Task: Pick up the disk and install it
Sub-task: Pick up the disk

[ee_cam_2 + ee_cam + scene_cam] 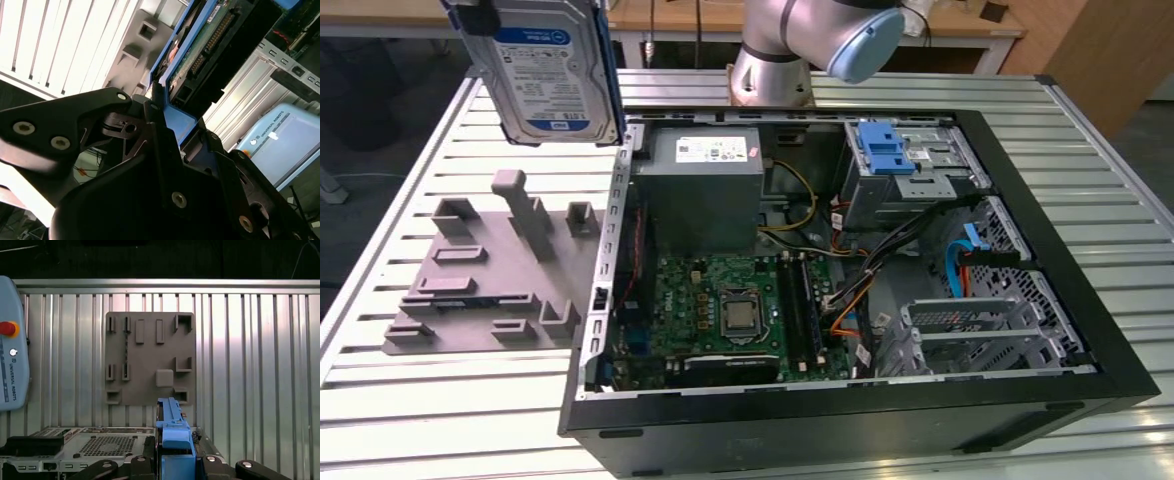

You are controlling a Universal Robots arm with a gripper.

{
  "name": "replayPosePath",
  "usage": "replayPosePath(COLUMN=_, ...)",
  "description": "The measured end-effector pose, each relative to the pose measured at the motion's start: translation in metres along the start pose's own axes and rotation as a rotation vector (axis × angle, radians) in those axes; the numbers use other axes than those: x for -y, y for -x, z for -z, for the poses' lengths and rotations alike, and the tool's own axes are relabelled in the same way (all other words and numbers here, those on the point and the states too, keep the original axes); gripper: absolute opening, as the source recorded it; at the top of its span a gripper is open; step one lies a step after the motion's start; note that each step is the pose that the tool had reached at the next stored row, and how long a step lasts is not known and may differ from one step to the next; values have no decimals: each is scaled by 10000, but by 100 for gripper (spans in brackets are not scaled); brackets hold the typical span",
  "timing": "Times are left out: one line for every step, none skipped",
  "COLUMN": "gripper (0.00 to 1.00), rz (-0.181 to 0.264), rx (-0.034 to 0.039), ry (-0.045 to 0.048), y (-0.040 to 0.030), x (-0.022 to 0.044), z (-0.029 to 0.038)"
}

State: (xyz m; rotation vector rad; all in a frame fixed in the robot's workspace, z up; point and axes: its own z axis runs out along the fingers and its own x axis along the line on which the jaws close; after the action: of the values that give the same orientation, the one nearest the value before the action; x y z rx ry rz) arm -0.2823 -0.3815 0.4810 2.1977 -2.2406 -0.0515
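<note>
Slippage worries us: the black gripper (172, 117) pinches the flat silver blue-railed disk (550, 75) by one narrow edge, so a jolt could twist it loose.

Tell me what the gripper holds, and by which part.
The disk, hanging upright. The gripper has its jaws shut on the disk's upper end, with the blue-railed edge between them.
</note>
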Motion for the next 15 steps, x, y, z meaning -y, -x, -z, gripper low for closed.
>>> replayPosePath(gripper=36, rz=0, rx=0, ry=1, y=0, x=27, z=1)
replayPosePath(gripper=36, rz=0, rx=0, ry=2, y=0, x=53, z=1)
replayPosePath(gripper=36, rz=1, rx=0, ry=2, y=0, x=79, z=2)
replayPosePath(gripper=36, rz=0, rx=0, ry=2, y=1, x=105, z=2)
replayPosePath(gripper=36, rz=0, rx=1, ry=2, y=1, x=129, z=3)
replayPosePath(gripper=36, rz=0, rx=0, ry=3, y=1, x=152, z=4)
replayPosePath(gripper=36, rz=0, rx=1, ry=3, y=1, x=175, z=4)
replayPosePath(gripper=36, rz=0, rx=1, ry=2, y=1, x=195, z=4)
replayPosePath(gripper=36, rz=0, rx=0, ry=5, y=0, x=210, z=5)
replayPosePath(gripper=36, rz=0, rx=0, ry=5, y=-2, x=219, z=6)
replayPosePath(gripper=36, rz=0, rx=0, ry=5, y=-6, x=225, z=6)
replayPosePath(gripper=36, rz=0, rx=0, ry=4, y=-11, x=228, z=6)
replayPosePath(gripper=36, rz=0, rx=1, ry=3, y=-18, x=231, z=6)
replayPosePath(gripper=36, rz=1, rx=0, ry=4, y=-28, x=235, z=7)
replayPosePath(gripper=36, rz=0, rx=0, ry=4, y=-41, x=237, z=7)
